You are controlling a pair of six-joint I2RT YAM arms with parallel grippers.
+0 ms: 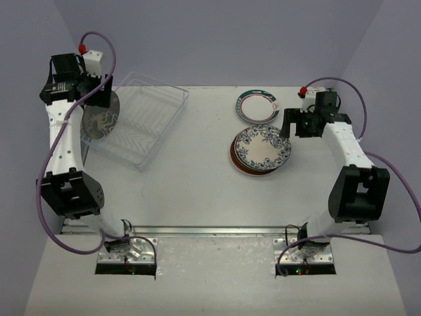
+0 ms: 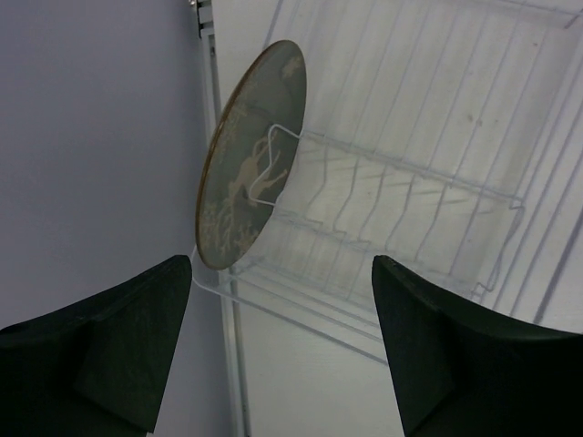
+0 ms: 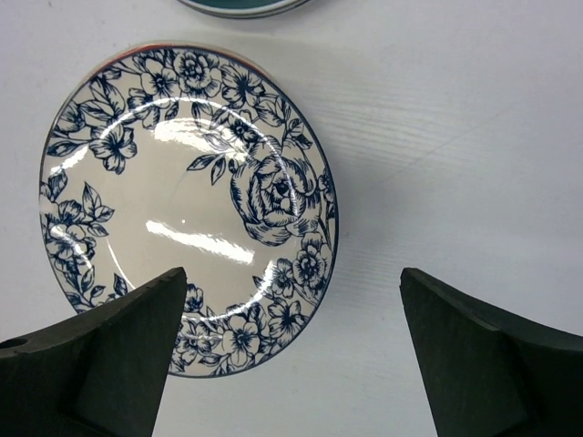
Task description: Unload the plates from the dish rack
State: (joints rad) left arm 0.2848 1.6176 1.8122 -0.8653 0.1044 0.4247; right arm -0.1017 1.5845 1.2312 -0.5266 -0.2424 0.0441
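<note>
The rack (image 1: pixel 152 110) is seen at the upper left of the desk (image 1: pixel 197 191). One grey plate (image 1: pixel 99 120) is stood on edge in the rack's left end, propped between the wire slots. The left gripper (image 1: pixel 100 95) is poised just above that plate, spread wide and empty. Right of centre, a floral plate (image 1: pixel 262 146) is laid on top of a red plate (image 1: pixel 245 168), and a ringed plate (image 1: pixel 256 105) is set just behind them. The right gripper (image 1: pixel 288 125) is placed over the stack's right edge, released, with nothing gripped.
</note>
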